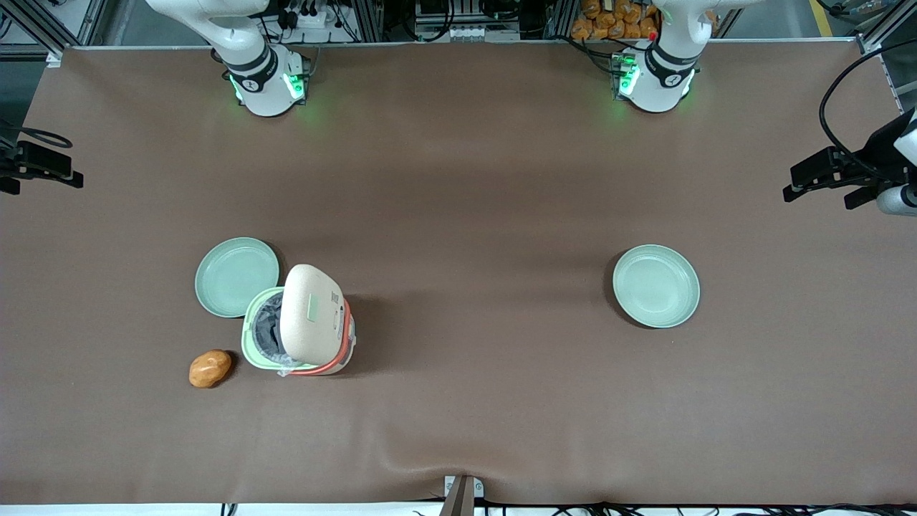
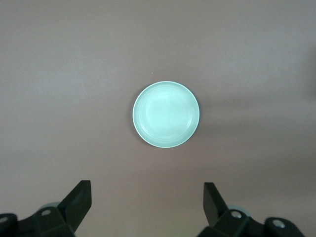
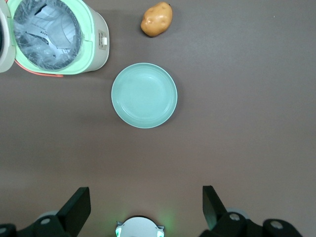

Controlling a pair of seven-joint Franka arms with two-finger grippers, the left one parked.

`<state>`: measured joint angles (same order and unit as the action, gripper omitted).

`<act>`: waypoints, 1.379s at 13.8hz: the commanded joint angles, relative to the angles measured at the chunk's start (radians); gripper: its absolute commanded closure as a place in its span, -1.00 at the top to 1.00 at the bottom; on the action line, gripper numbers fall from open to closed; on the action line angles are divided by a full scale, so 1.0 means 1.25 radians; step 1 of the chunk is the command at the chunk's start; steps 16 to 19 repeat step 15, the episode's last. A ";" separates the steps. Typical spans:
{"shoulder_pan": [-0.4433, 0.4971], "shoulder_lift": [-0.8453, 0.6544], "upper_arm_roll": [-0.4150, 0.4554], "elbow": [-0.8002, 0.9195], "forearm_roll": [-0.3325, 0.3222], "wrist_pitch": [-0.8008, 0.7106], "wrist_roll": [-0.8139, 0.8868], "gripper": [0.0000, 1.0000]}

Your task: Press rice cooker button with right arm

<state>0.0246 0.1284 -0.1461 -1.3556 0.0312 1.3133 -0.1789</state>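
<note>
Fingers of my gripper [image 3: 146, 210] were spread wide and empty, hanging high above the brown counter [image 1: 473, 201], well clear of everything. I saw the rice cooker [image 1: 301, 322] toward the working arm's end — lid up, dark pot exposed — just beside a green plate [image 3: 144, 95], with a potato [image 1: 210, 368] near its base.

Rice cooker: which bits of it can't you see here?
Button: front view, marks on the raised lid of the rice cooker too small to tell.
Lid: right wrist view, cut off by the frame edge.
Gripper, fingers open, above the table near the plate: front view's edge cuts it off.
</note>
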 commanded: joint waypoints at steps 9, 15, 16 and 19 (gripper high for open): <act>0.020 -0.028 0.006 -0.007 -0.025 -0.014 0.050 1.00; 0.020 -0.028 0.005 -0.007 -0.025 -0.014 0.050 1.00; 0.020 -0.028 0.005 -0.007 -0.025 -0.014 0.050 1.00; 0.020 -0.028 0.005 -0.007 -0.025 -0.014 0.050 1.00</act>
